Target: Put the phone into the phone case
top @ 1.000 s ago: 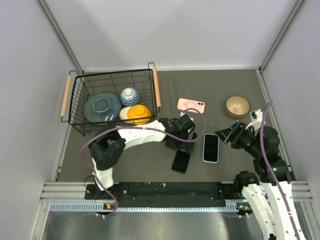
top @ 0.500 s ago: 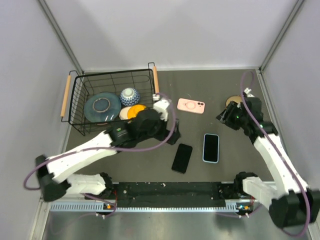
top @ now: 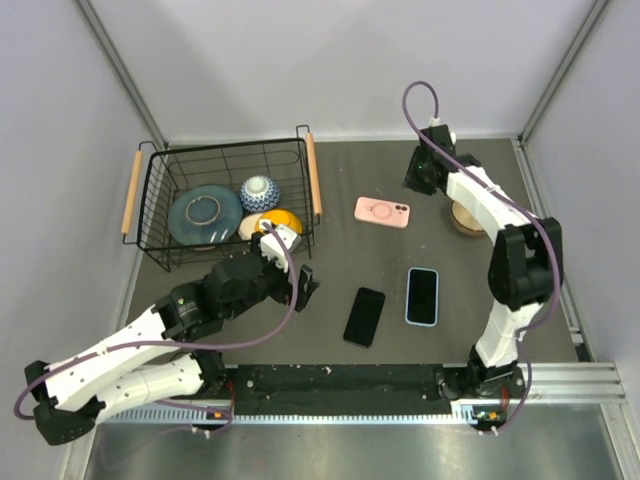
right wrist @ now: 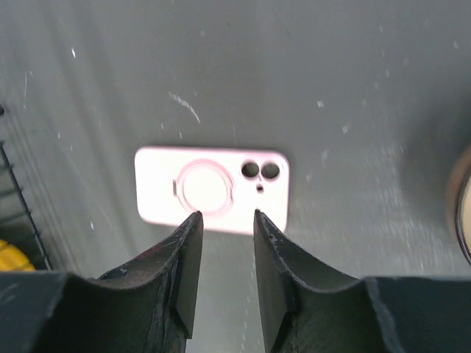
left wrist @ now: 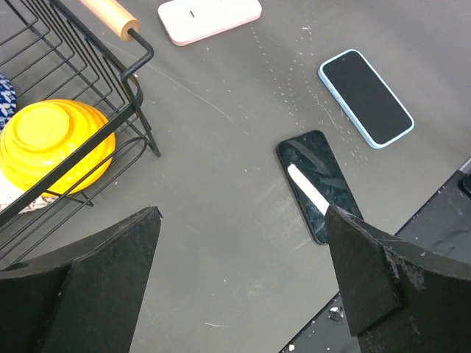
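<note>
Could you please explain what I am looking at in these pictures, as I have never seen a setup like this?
These are two robot arms bolted at the near edge of a table, each ending in a two-finger gripper. One picture looks down from a fixed camera above and behind the arms. The other two come from small cameras on the wrists, so each shows its own fingers.

On the table lie a dark-screened phone, a pink phone case and a black slab with a light blue rim. A wire basket of dishes, including a yellow bowl, stands on the left arm's side.

The left gripper is wide open above the table near the phone. The right gripper hangs over the pink case, jaws slightly apart. Neither holds anything.
</note>
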Robot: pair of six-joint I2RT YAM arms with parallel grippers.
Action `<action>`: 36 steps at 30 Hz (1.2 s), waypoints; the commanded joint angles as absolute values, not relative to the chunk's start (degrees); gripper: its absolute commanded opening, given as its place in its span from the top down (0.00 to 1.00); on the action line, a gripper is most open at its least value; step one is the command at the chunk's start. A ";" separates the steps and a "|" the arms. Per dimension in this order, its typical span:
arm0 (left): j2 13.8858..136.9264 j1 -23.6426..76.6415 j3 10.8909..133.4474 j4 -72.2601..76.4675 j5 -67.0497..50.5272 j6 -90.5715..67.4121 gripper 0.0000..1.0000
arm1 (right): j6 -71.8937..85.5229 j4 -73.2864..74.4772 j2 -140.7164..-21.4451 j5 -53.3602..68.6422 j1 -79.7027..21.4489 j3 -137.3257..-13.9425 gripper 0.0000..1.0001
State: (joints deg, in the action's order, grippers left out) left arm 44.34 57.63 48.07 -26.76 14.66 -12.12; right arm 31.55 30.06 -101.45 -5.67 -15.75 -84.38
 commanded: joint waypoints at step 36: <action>42.36 57.48 47.55 -28.92 23.99 -4.22 0.01 | 30.59 37.88 -128.06 -9.75 -17.75 -102.40 0.83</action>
